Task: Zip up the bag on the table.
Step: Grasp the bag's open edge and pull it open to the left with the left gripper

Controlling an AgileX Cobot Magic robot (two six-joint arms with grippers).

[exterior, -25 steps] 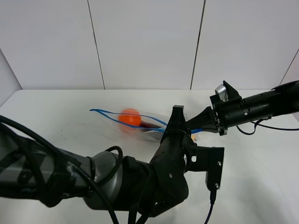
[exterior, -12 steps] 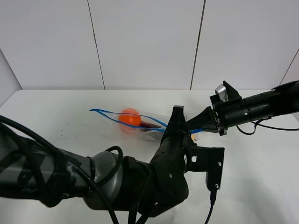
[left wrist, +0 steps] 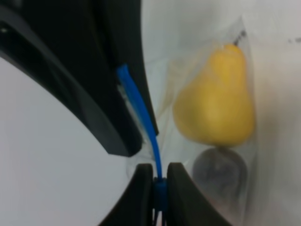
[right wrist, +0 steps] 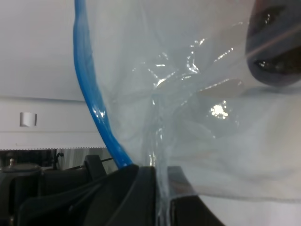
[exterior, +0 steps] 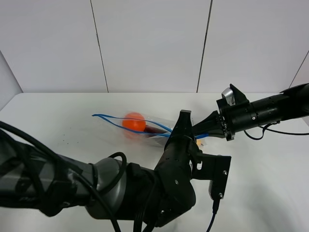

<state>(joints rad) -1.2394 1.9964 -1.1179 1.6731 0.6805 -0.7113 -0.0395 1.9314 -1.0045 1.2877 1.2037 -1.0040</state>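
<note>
**Clear crinkly plastic zip bag (exterior: 145, 126), pinched at one end**

On the white table (exterior: 58, 116), its blue zipper strip (left wrist: 141, 108) runs from your left gripper (left wrist: 160, 186), clamped on it, toward the orange fruit (exterior: 133, 121). Right gripper (right wrist: 161, 188) pinches the plastic just beside.

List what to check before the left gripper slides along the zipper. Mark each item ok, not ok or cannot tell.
1. Zipper hold: left gripper shut on the blue zipper strip: ok.
2. Anchor: right gripper pinching clear plastic of the bag: ok.
3. Near fruit: yellow fruit and dark fruit lie off the strip: ok.
4. Far fruit: orange fruit clear of the mouth: cannot tell.
5. Strip taut between the grippers: cannot tell, the left arm hides it.
6. Mouth sealed: not ok, two blue lines stand apart by the orange fruit.
</note>
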